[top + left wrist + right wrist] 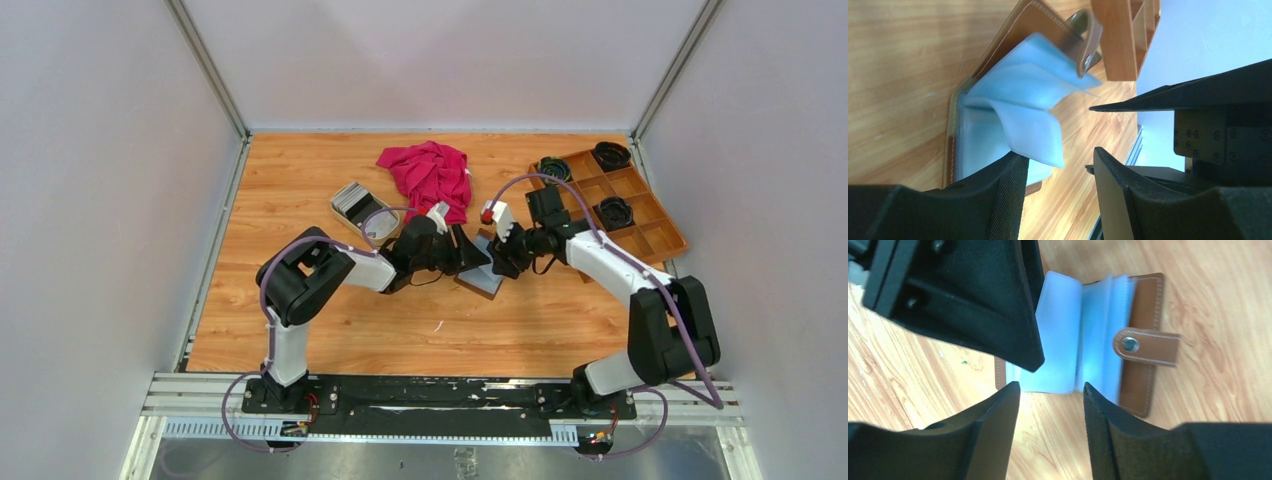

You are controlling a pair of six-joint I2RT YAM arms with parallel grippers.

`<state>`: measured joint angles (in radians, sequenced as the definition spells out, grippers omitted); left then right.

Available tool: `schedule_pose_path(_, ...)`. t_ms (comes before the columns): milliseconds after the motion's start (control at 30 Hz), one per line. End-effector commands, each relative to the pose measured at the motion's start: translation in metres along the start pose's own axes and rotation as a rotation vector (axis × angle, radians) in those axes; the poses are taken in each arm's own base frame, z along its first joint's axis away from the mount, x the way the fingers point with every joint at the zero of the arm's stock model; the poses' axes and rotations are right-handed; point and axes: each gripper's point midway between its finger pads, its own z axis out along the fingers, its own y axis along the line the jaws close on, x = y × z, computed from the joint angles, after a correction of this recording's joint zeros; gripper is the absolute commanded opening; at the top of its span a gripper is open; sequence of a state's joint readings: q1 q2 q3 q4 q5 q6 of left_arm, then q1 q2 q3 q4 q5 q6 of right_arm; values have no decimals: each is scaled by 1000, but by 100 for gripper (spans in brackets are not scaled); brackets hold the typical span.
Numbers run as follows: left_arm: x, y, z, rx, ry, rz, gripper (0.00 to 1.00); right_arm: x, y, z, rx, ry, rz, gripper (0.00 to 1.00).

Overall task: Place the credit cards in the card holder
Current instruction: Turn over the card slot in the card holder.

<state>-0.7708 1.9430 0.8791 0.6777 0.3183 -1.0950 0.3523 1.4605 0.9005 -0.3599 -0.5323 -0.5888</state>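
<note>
1. Your right end effector (1051, 387) is released. Its fingers stand apart just at the lower edge of the card holder (482, 278), and only bare wood shows in the gap between them. It grips nothing.
2. Your left end effector (1058, 157) is also released, with its jaws parted. One finger (1005, 197) overlaps the near corner of the pale blue sleeves (1023, 95). You cannot tell from these views whether it presses on them.
3. The card holder lies open on the surface (400, 330), mid-table, directly under the two end effectors, which meet almost tip to tip above it. Its sleeves fan upward, and the snap tab (1148, 346) curls up and back over the leather edge.
4. The credit cards (351, 198) sit stacked in the beige dish (372, 228), behind and to the left of your left end effector and well apart from the card holder.
5. For edges, the red cloth (430, 172) lies just behind both end effectors. The wooden tray (655, 235) sits at the right rear, near your right forearm.
6. For room to move, bare wood runs from the card holder back to the arm bases and out to the left.
</note>
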Motion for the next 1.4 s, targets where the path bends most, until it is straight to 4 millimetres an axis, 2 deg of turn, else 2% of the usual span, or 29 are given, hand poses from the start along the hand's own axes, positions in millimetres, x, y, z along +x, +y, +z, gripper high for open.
schedule_pose_path(0, -16, -15, 9, 46, -26, 36, 53, -23, -5, -30, -16, -131, 6, 58)
schedule_pose_path(167, -24, -19, 24, 64, -22, 23, 53, -28, -32, -45, 29, -181, 78, 69)
schedule_pose_path(300, -23, -10, 36, 51, -13, 8, 53, -26, -48, -38, 2, -180, 187, 71)
schedule_pose_path(400, -23, -2, 42, 39, -11, 3, 53, -18, -55, -27, -15, -152, 246, 71)
schedule_pose_path(533, -26, 8, 46, 21, -17, -4, 53, -12, -65, -25, -34, -152, 319, 72)
schedule_pose_path(767, -27, 12, 49, 15, -21, -7, 53, 11, -68, -8, -86, -81, 408, 72)
schedule_pose_path(933, -24, 17, 50, 6, -12, -13, 52, 13, -76, -2, -94, -76, 451, 70)
schedule_pose_path(1000, -23, 19, 50, 3, -7, -15, 52, 12, -77, 3, -116, -79, 468, 66)
schedule_pose_path(1033, -22, 19, 49, 3, -6, -16, 52, 12, -76, 5, -132, -81, 481, 60)
schedule_pose_path(1133, -22, 16, 46, 9, -7, -2, 52, 12, -68, 8, -192, -94, 532, 31)
schedule_pose_path(1233, -25, 4, 38, 32, -12, 36, 52, 17, -60, 3, -231, -104, 621, 16)
schedule_pose_path(1367, -28, -12, 14, 46, -44, 90, 53, 26, -41, -6, -265, -93, 748, 4)
